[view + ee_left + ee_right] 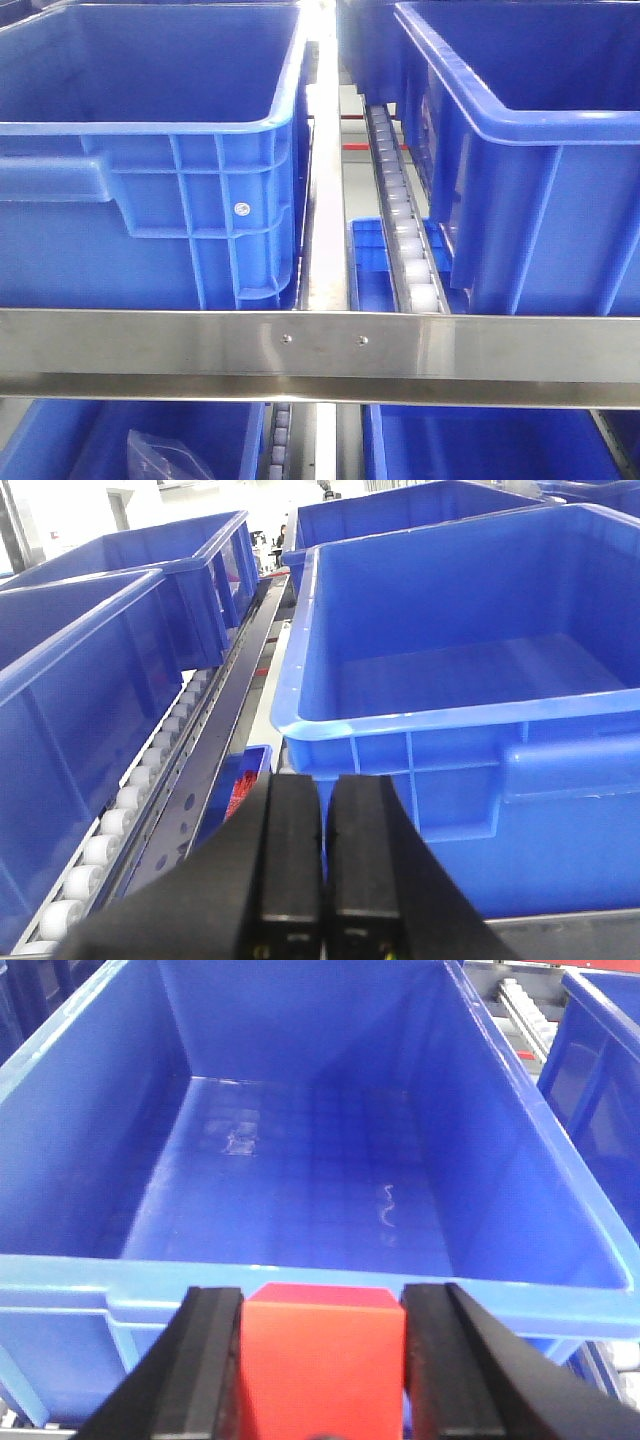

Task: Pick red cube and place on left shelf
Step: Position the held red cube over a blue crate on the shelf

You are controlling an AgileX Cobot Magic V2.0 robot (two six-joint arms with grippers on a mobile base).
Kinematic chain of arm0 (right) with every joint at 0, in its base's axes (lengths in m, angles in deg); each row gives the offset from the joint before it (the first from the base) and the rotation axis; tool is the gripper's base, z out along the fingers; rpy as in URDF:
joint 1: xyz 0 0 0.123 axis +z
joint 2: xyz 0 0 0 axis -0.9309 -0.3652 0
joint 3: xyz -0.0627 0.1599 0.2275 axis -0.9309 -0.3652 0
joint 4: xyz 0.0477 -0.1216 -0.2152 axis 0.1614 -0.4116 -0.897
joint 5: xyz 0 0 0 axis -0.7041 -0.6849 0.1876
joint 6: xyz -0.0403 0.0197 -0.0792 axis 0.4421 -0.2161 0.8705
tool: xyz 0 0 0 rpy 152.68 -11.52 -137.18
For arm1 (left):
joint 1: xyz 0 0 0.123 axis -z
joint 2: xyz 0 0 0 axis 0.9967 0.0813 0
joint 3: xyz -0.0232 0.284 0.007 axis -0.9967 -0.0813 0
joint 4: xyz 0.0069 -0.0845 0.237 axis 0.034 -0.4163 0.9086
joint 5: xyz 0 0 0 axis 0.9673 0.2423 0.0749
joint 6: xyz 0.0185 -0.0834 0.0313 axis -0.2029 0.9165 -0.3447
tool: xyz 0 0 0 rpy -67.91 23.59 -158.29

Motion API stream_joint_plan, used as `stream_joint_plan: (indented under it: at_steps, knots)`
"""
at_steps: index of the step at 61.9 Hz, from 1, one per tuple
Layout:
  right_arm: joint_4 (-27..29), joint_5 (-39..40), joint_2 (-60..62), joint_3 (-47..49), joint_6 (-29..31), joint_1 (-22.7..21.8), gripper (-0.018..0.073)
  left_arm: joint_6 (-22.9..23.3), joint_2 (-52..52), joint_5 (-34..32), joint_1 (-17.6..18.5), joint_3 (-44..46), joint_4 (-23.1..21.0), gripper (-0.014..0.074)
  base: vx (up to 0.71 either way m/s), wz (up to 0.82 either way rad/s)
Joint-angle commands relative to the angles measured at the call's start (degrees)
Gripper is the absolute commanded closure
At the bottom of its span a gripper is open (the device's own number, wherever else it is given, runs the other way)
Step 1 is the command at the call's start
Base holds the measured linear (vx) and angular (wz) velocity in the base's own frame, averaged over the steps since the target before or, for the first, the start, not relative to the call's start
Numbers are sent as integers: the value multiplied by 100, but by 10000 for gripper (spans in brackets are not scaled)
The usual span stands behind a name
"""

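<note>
On my right wrist camera I see the right gripper [322,1360] pinching the red cube [322,1365] between its two black fingers [210,1360], one pad flat against each side of the cube. The cube is in the air, just in front of the near rim of a big blue crate [300,1190], and it is not yet over the inside of the crate. The floor of this crate looks bare, with only some pale scratch marks on it.

On my left wrist camera the left gripper [322,870] has its two black fingers [292,860] pressed together with only a thin line between them, and nothing is between them. It stands before another blue crate [470,660], close to its front wall. To the left of it a track of white rollers [120,820] runs along a steel bar, and more blue crates stand behind. Down in the gap there is a small blue bin [245,780] with something red inside; I think these are small parts, but the view is too small to tell.

The front camera shows the left shelf [320,345] with its shiny steel front bar, two blue crates on the level above the bar, and a clear plastic bag [160,455] in a crate on the level below
</note>
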Motion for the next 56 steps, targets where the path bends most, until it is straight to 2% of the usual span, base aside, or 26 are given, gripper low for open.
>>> stream_joint_plan:
  at_steps: [1,6,13,47,51,56]
  knots:
    - [-120,755,-109,176,38,-37,503,-3,23,-518,31,-126,-27,491,0,0]
    - [-120,912,-329,332,38,-37,503,-3,23,-518,31,-126,-27,491,0,0]
    - [-120,728,-915,831,38,-37,503,-3,23,-518,31,-126,-27,491,0,0]
    - [-124,834,-4742,3419,38,-37,494,-3,23,-518,31,-126,-27,491,0,0]
    - [-124,829,-5127,3755,38,-37,447,-3,23,-518,31,-126,-27,491,0,0]
    - [-124,791,-5519,4126,38,-37,311,-3,23,-518,31,-126,-27,491,0,0]
